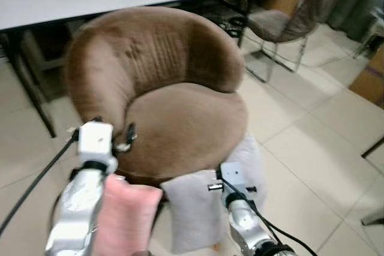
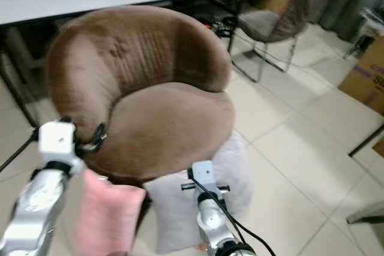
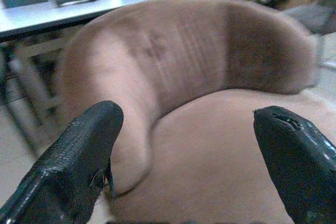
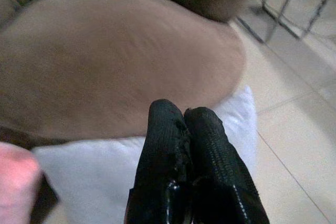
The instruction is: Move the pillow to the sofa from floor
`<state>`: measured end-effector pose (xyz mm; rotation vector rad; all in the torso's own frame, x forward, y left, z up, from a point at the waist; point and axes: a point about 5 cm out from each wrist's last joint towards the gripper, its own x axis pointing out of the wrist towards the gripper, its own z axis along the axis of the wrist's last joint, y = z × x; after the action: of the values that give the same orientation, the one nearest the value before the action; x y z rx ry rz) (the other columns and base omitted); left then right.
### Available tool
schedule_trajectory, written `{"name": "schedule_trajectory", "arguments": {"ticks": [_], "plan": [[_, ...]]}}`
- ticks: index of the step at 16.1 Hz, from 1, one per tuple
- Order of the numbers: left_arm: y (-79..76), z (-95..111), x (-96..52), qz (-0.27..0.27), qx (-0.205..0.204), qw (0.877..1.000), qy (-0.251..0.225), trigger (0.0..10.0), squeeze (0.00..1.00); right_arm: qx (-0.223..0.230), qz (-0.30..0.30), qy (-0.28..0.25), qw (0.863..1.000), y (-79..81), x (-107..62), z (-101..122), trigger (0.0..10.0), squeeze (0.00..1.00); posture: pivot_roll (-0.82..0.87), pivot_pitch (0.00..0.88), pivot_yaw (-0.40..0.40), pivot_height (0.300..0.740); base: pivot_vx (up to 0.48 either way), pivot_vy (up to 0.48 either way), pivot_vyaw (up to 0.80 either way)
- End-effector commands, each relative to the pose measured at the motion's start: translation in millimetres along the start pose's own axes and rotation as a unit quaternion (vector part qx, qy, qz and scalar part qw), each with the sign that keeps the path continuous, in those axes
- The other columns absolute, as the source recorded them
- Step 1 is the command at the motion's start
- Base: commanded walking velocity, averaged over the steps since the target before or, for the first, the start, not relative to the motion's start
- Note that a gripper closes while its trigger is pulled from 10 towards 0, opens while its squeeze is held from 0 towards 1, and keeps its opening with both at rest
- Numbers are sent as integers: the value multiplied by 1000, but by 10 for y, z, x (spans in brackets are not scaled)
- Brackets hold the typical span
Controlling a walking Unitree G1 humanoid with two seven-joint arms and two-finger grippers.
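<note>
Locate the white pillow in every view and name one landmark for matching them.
Left eye: white pillow low centre, leaning against the seat front.
Right eye: low centre.
Left wrist: not in it.
Right wrist: beyond the shut right gripper, pillow below the seat.
Landmark: brown round chair.

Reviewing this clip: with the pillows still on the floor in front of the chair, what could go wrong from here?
The right gripper hangs shut above the white fabric pillow; unopened, it would likely push the cushion rather than grasp it. A pink pillow lies alongside, so the wrong one might be taken. The white pillow sits against the round brown velvet sofa chair and could snag under the seat edge.
</note>
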<state>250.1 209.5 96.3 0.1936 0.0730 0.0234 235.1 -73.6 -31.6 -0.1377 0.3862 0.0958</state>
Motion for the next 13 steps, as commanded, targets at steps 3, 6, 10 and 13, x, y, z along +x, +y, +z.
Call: {"name": "schedule_trajectory", "arguments": {"ticks": [3, 6, 10, 13], "plan": [[-51, 40, 27, -7, 2, 1000, -7, 10000, 0, 20, 20, 16, 999, 238, -126, -91, 10000, 0, 50, 0, -19, 740, 0, 309, 0], [-57, 37, 26, -8, 3, 1000, -7, 10000, 0, 20, 19, 17, 999, 236, -126, -93, 10000, 0, 50, 0, -19, 740, 0, 304, 0], [-96, 28, 18, -15, 2, 1000, -5, 10000, 0, 17, 19, 18, 1000, 236, -127, -98, 10000, 0, 50, 0, -18, 740, 0, 291, 0], [-103, 30, 10, -17, 3, 1000, -4, 10000, 0, 16, 17, 19, 1000, 230, -129, -103, 10000, 0, 50, 0, -20, 740, 0, 266, 0]]}}
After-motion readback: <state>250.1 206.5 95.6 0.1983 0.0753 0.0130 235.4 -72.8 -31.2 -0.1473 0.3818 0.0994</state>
